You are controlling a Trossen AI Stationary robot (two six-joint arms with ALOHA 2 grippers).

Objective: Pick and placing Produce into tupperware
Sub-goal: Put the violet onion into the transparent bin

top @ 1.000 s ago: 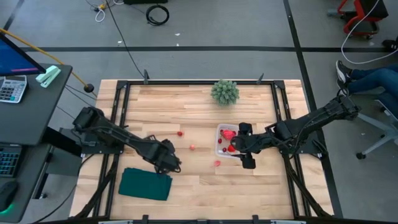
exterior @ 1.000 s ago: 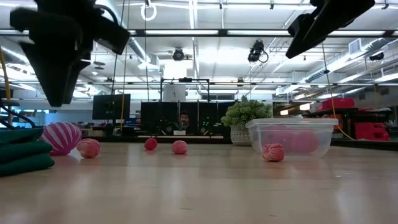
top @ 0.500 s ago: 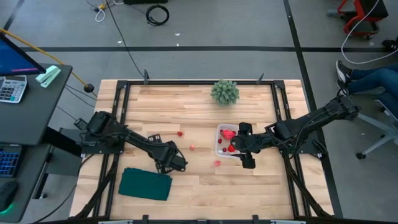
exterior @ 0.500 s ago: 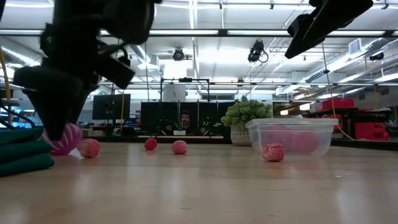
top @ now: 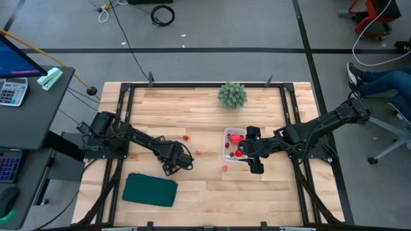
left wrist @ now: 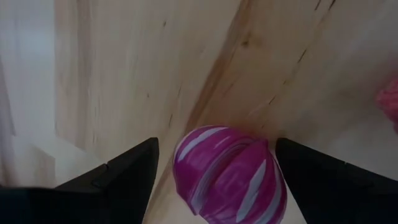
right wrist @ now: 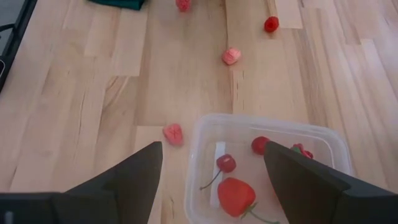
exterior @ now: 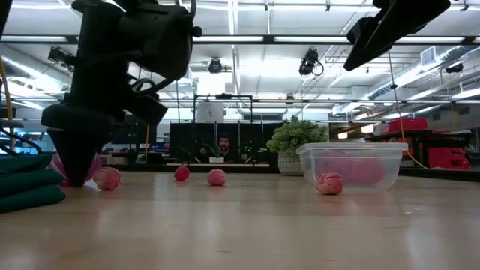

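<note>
Left claw (left wrist: 214,180) lowered, released, straddling purple-striped ball (left wrist: 229,171); right claw (right wrist: 211,180) released above tupperware (right wrist: 267,127)

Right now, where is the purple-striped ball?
The purple-striped ball lies on the table's left half, between the open fingers of the left tool, just above the dark green cloth in the high view.

Left claw (top: 186,160), fingers spread, reaches low toward 3 o'clock from the left arm. Right claw (top: 252,151), fingers spread, extends toward 9 o'clock, raised.
</note>
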